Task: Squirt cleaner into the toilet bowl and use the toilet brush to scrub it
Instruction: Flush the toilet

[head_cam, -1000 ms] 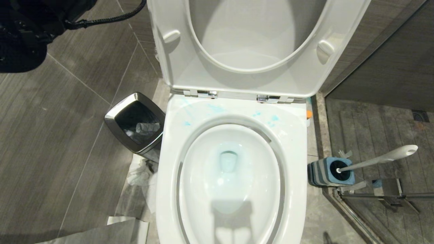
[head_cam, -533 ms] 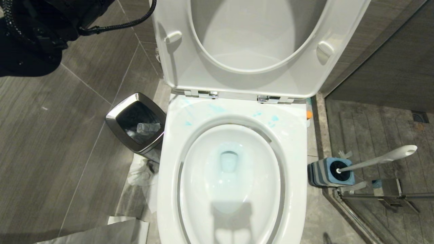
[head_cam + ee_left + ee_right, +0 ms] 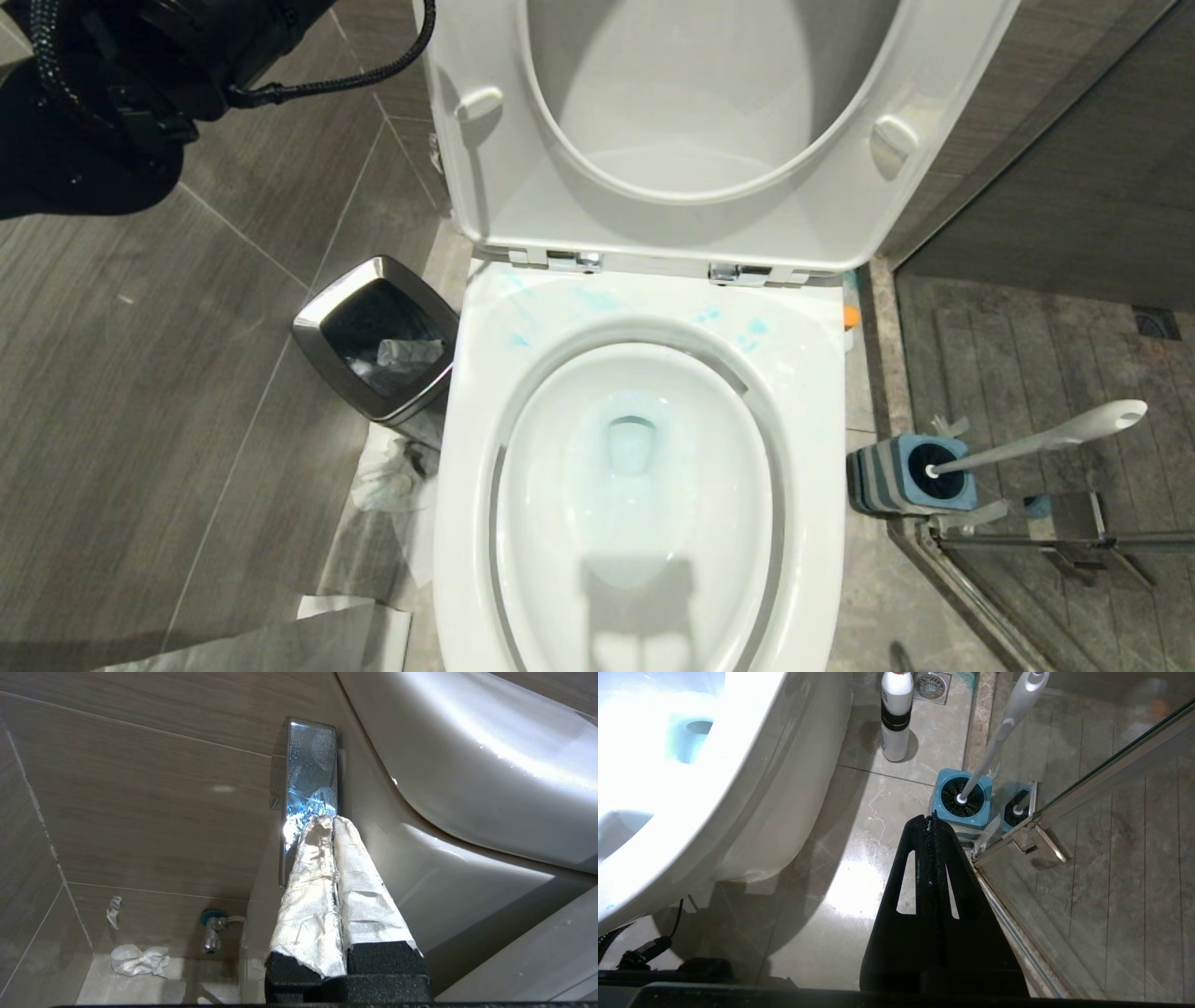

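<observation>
The toilet bowl (image 3: 812,448) stands open with its seat and lid raised. Pale turquoise water lies in the basin and blue smears mark the back of the rim. The toilet brush (image 3: 1046,439) leans in its blue-and-grey holder (image 3: 896,476) on the floor to the right. The cleaner (image 3: 896,714) stands on the floor beside the toilet; only its orange cap (image 3: 850,315) shows in the head view. My left gripper (image 3: 327,823) is shut and empty, its white-wrapped tips at the lower end of a chrome flush lever (image 3: 308,774) on the toilet's side. My right gripper (image 3: 930,819) hangs shut and empty just short of the holder (image 3: 964,812).
A chrome-rimmed black bin (image 3: 378,341) stands left of the toilet, with crumpled paper (image 3: 387,476) on the floor by it. A glass shower door and its metal hinge (image 3: 1036,835) close off the right side. A water valve (image 3: 212,933) sits low on the wall.
My left arm has pushed a little further into the top left of the head view, toward the toilet. Nothing else has moved.
</observation>
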You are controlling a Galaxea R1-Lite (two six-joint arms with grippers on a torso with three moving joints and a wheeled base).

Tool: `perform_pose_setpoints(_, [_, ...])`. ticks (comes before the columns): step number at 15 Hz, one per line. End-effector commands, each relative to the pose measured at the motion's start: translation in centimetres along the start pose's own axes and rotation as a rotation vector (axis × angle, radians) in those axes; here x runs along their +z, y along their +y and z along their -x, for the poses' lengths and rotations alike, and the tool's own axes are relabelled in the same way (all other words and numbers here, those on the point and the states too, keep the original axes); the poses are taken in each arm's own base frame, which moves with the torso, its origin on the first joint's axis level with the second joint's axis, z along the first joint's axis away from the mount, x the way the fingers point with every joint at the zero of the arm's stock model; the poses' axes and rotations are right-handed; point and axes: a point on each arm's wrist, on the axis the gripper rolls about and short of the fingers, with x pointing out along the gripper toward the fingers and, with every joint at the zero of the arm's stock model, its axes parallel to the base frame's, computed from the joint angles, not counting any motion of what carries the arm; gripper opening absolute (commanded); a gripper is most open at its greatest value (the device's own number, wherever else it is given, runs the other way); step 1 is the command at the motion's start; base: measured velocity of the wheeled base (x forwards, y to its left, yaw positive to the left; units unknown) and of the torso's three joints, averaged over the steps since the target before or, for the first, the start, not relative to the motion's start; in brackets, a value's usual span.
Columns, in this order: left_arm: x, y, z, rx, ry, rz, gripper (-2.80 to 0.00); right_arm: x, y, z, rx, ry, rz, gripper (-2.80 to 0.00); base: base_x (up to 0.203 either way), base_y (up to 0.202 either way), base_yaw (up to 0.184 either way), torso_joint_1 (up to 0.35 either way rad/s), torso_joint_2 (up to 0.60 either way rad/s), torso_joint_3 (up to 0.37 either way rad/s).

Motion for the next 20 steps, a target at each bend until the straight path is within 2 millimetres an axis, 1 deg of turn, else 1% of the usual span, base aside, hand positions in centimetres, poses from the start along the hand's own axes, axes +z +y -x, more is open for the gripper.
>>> perform_pose_setpoints(1, [-1.0,0.1,-0.4,-0.016,0.021,0.001,-2.80,-0.7,0.0,-0.2,0.001,0.024,0.000,-2.80,0.000,0.000,0.000,0.000,0.00,0.000])
perform_pose_setpoints(4, [-1.0,0.0,-0.4,-0.046,0.023,0.002,-2.80,-0.7,0.0,-0.2,0.001,0.025,0.000,-2.80,0.000,0.000,0.000,0.000,0.00,0.000])
perform_pose_setpoints(9, [-0.8,-0.1,-0.3,-0.048,0.019,0.000,-2.80,-0.7,0.0,-0.2,0.001,0.025,0.000,-2.80,0.000,0.000,0.000,0.000,0.00,0.000])
perform_pose_setpoints(15, [-0.2,-0.1,-0.1,-0.046,0.005,-0.001,-2.80,-0.7,0.0,-0.2,0.001,0.024,0.000,-2.80,0.000,0.000,0.000,0.000,0.00,0.000])
perform_pose_setpoints(18, [0.8,-0.2,0.3,-0.049,-0.013,-0.003,-2.80,-0.7,0.0,-0.2,0.001,0.025,0.000,-2.80,0.000,0.000,0.000,0.000,0.00,0.000])
perform_pose_setpoints(20, [2.0,-0.2,0.7,-0.048,-0.034,-0.010,-2.80,-0.7,0.0,-0.2,0.001,0.025,0.000,-2.80,0.000,0.000,0.000,0.000,0.00,0.000])
